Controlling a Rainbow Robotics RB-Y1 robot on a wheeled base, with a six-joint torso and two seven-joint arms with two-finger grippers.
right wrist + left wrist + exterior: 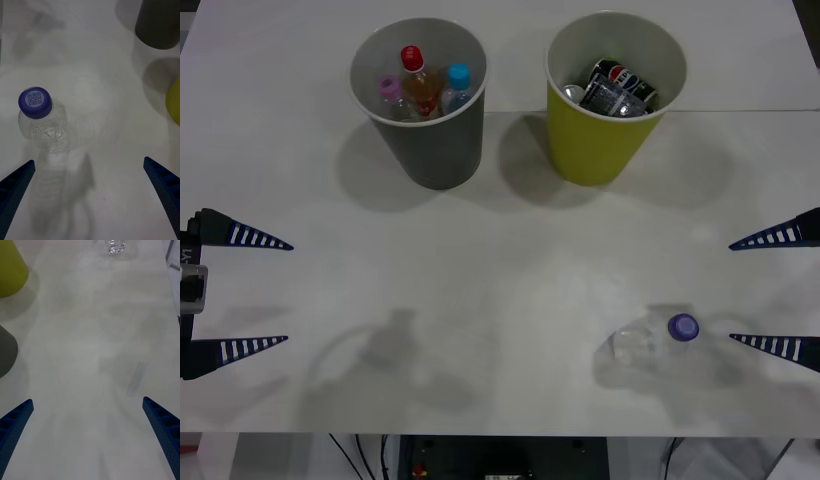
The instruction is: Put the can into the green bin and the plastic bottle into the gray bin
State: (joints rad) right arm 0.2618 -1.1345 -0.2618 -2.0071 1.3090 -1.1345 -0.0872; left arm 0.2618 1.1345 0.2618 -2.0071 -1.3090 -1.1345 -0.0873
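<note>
The front view looks into the gray bin [423, 100], which holds three bottles, and into the green bin [612, 95], which holds cans; the wrist views show these bins from outside. The bottle [650, 340] stands on the surface [500, 270] near its front edge, close before the right hand [778, 292], whose fingers are wide apart. The left hand [242, 295] is also wide, over bare surface at the left edge.

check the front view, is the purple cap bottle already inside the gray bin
No, the plastic bottle stands on the table near the right gripper, well short of the gray bin.
</note>
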